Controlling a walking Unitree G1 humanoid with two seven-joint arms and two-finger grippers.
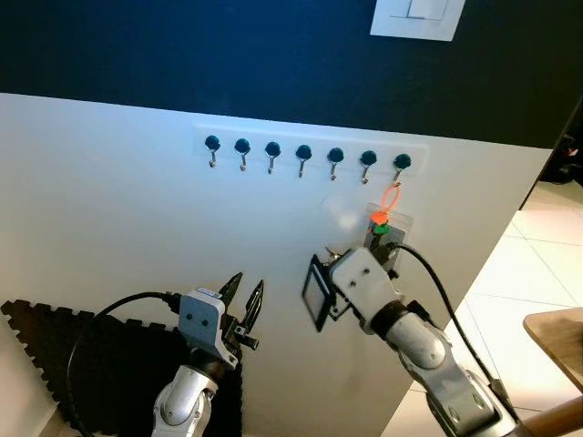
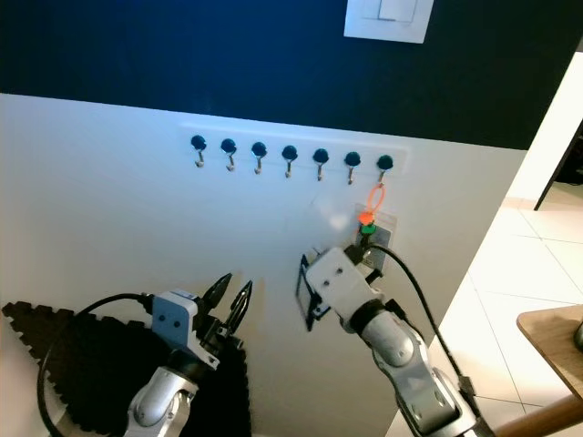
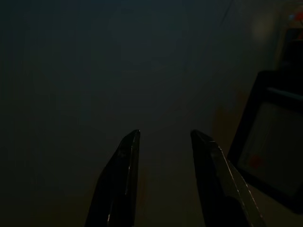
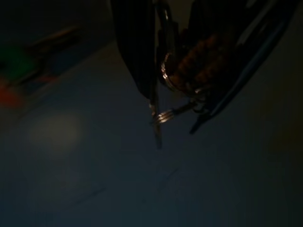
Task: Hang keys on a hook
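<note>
Metal keys [image 4: 177,80] are being clenched in the right gripper [image 4: 176,56], raised toward the hooks [image 1: 303,153] at 12 o'clock — left gripper [image 1: 244,299] idling, released.

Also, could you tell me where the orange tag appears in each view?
Left eye view: orange tag under the rightmost hook.
Right eye view: same, under that hook.
Left wrist view: faint orange spot beyond the black panel.
Right wrist view: blurred red-green patch, probably it.
Shared landmark: the rightmost hook, both eye views.
</note>
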